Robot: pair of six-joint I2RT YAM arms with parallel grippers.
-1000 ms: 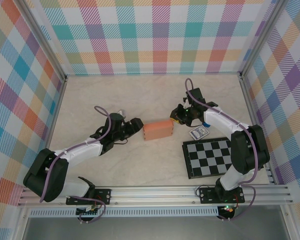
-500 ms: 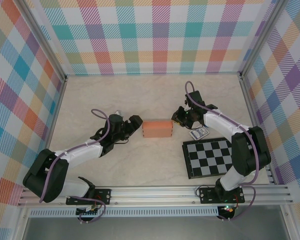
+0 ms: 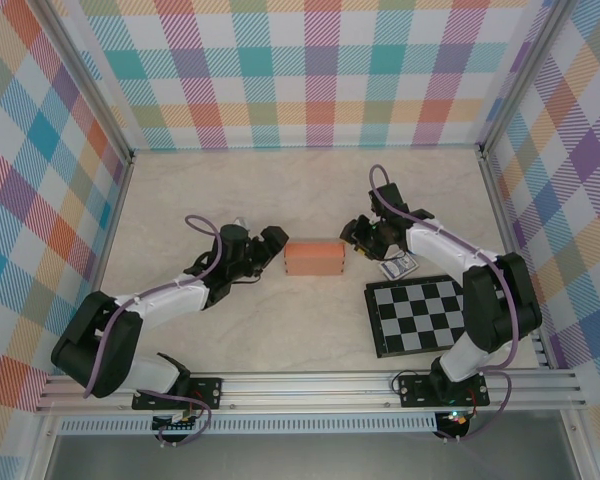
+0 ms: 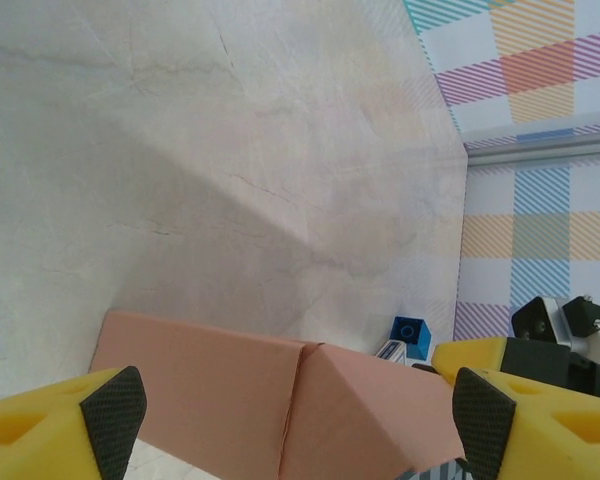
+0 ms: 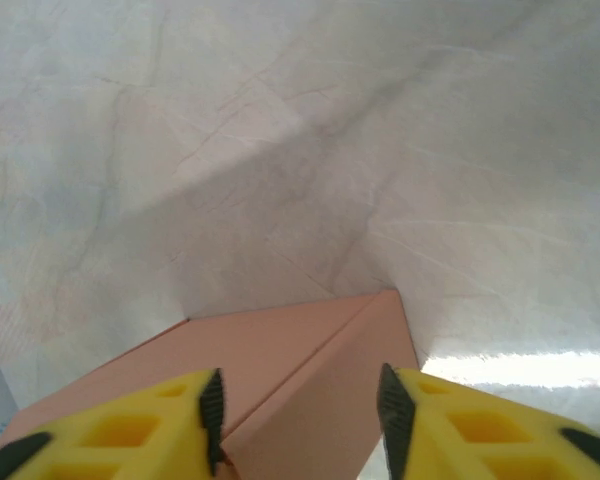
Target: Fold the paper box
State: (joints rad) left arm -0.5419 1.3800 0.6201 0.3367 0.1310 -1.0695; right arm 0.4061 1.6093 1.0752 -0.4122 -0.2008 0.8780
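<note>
The paper box (image 3: 314, 257) is a small salmon-orange closed block lying on the table between my two arms. My left gripper (image 3: 270, 245) is at its left end, jaws open wide. In the left wrist view the paper box (image 4: 280, 400) lies just ahead of that gripper (image 4: 295, 425), spanning most of the gap between the pads. My right gripper (image 3: 352, 235) is at the box's right end. In the right wrist view the folded corner of the box (image 5: 310, 370) sits between the parted fingers of that gripper (image 5: 300, 410), with a gap at the right pad.
A black-and-white checkered board (image 3: 420, 315) lies at the front right. A small white-and-blue item (image 3: 400, 266) sits between it and the right arm. A blue brick (image 4: 410, 335) shows beyond the box. Plaid walls enclose the table on three sides.
My right gripper has opened and shifted slightly left at the box's right end. The box has straightened from a slight tilt. The left gripper has opened wider and edged closer to the box.
</note>
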